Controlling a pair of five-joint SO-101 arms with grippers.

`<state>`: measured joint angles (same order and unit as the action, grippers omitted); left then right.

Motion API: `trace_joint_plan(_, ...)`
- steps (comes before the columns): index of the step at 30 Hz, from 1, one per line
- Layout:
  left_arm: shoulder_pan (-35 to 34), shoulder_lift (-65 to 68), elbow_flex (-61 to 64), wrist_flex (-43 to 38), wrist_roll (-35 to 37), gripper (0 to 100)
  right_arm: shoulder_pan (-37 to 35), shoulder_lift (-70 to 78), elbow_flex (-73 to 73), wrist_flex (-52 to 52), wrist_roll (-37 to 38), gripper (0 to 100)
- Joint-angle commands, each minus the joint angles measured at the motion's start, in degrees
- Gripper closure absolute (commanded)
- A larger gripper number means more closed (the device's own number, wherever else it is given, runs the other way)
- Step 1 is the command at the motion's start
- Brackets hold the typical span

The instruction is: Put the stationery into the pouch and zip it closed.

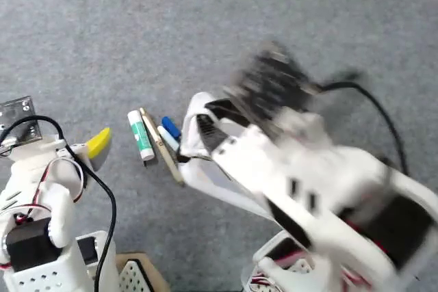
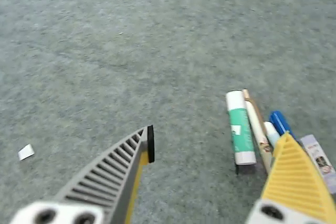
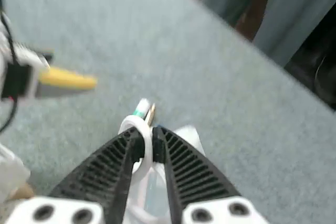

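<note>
Stationery (image 1: pixel 156 140) beside pouch (image 1: pixel 196 118) on grey table (image 1: pixel 205 39)

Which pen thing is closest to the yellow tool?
The stubby white stick with a green band, at the row's edge facing the left tool; the tan pencil and blue pen lie beyond.
</note>
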<state>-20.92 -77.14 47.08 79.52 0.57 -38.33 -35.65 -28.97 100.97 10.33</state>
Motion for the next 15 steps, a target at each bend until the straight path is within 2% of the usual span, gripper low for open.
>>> trace_joint_plan(1, 4.3, 0.2, -4.7, -1.1, 3.9, 64, 0.7, -0.6, -7.8, 0.3, -0.1, 98.6)
trace_joint_plan(10, 18.2, 0.2, -9.3, -0.8, 10.5, 64, 0.2, -0.1, -11.8, 0.3, -1.2, 98.6)
trace_joint_plan(15, 25.6, 0.2, -9.6, -1.2, 10.8, 63, -9.8, -0.5, -7.0, 0.3, -0.9, 98.6)
